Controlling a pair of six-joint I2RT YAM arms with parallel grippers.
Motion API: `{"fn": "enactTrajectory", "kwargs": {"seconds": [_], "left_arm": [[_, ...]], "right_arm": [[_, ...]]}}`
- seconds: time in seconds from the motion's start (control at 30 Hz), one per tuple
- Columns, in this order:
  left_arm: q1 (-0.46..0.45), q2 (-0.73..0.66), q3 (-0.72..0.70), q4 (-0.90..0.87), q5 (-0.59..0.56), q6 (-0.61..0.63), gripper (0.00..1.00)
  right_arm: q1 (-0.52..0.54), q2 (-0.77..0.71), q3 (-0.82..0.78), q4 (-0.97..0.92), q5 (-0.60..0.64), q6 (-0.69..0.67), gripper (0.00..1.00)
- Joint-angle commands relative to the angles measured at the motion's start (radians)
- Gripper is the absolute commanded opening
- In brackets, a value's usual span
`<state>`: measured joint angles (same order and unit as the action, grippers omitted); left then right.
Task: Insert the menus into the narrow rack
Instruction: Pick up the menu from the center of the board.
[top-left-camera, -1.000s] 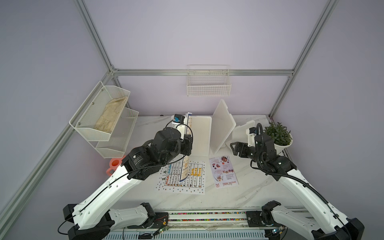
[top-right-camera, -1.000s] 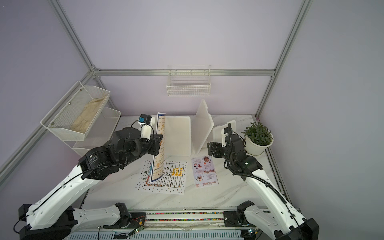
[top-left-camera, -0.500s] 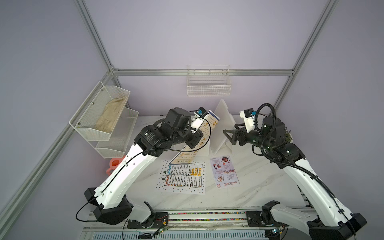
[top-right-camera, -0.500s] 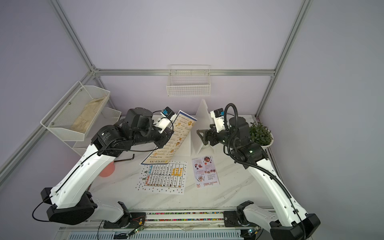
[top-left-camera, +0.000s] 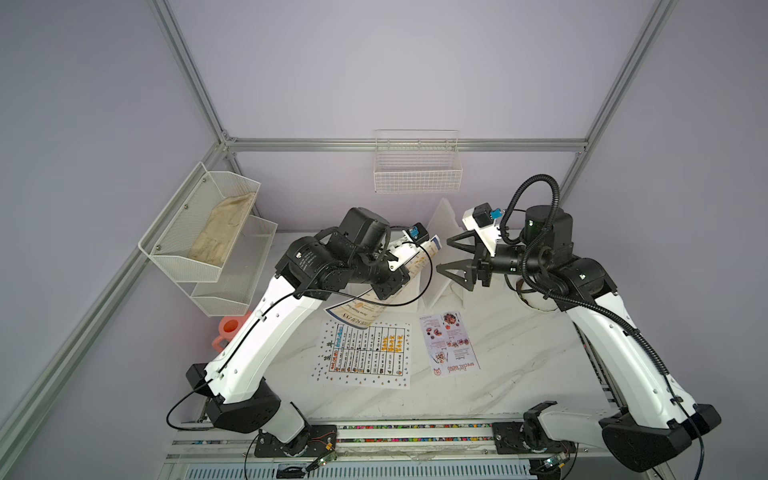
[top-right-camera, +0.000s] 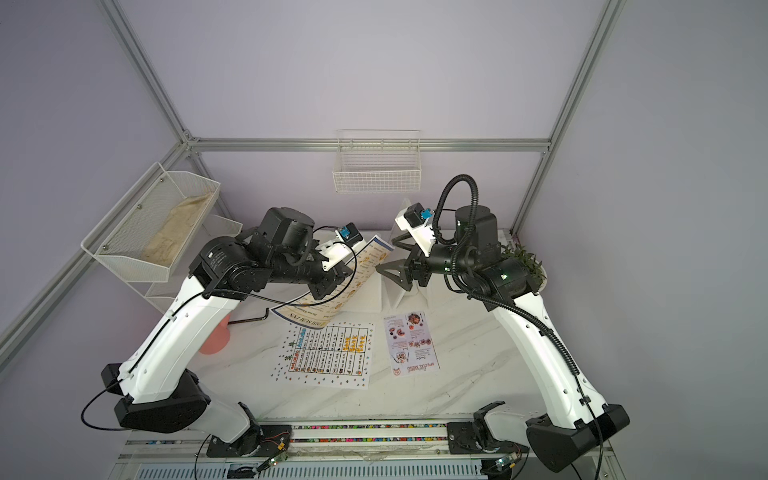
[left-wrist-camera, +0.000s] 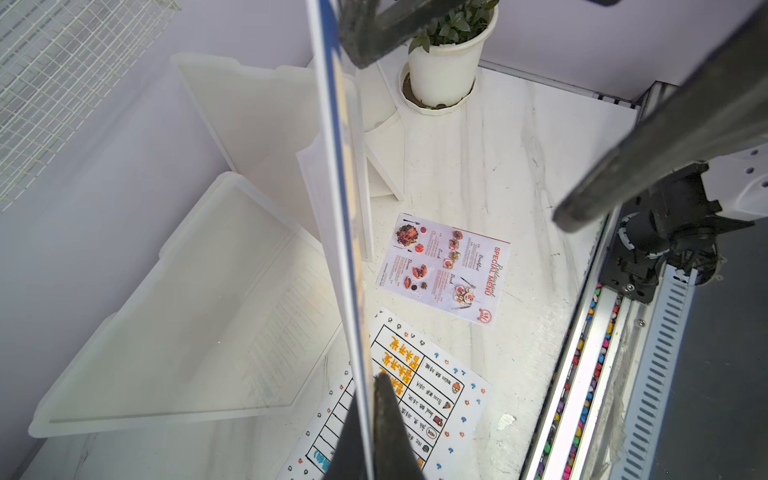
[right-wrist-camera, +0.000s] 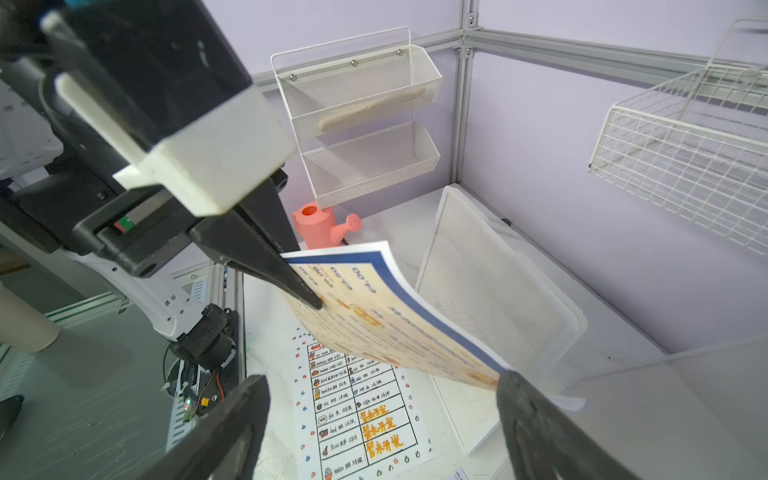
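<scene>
My left gripper (top-left-camera: 390, 289) is shut on the large cream, blue-bordered menu (top-left-camera: 419, 262) and holds it tilted in the air over the back middle of the table. In the left wrist view this menu (left-wrist-camera: 340, 187) shows edge-on between the pinched fingertips (left-wrist-camera: 380, 380). My right gripper (top-left-camera: 444, 256) faces it, open wide; the sheet's free corner (right-wrist-camera: 478, 365) lies beside one fingertip (right-wrist-camera: 513, 384), not clamped. The grid-table menu (top-left-camera: 363, 353) and the small SPECIAL MENU leaflet (top-left-camera: 449, 343) lie flat on the table. A narrow white wire rack (top-left-camera: 417, 172) hangs on the back wall.
A two-tier mesh shelf (top-left-camera: 208, 232) with a beige cloth is fixed to the left wall, with a coral watering can (right-wrist-camera: 320, 224) below it. White plastic trays (left-wrist-camera: 187, 311) and a white stand (left-wrist-camera: 382, 166) sit at the back. A potted plant (left-wrist-camera: 444, 62) stands back right.
Both arms have risen from low over the table. The left one carried the cream menu up and toward the back middle; the right gripper swung round to face it, still open.
</scene>
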<state>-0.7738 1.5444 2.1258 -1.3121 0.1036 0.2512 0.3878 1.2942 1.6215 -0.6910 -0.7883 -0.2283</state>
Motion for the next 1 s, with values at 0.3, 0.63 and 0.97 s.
{"fn": "enactTrajectory", "kwargs": {"seconds": [0.3,0.63,0.97], "left_arm": [[-0.032,-0.017,0.055,-0.064,0.049,0.059,0.0],[-0.033,-0.016,0.077,-0.055,0.009,0.066,0.0],[-0.033,-0.023,0.087,-0.044,-0.033,0.066,0.0]], "right_arm": [[-0.005,0.144,0.163,-0.185,-0.237,-0.149,0.87],[-0.006,0.144,0.119,-0.237,-0.365,-0.18,0.75],[-0.006,0.151,0.098,-0.238,-0.341,-0.18,0.62]]}}
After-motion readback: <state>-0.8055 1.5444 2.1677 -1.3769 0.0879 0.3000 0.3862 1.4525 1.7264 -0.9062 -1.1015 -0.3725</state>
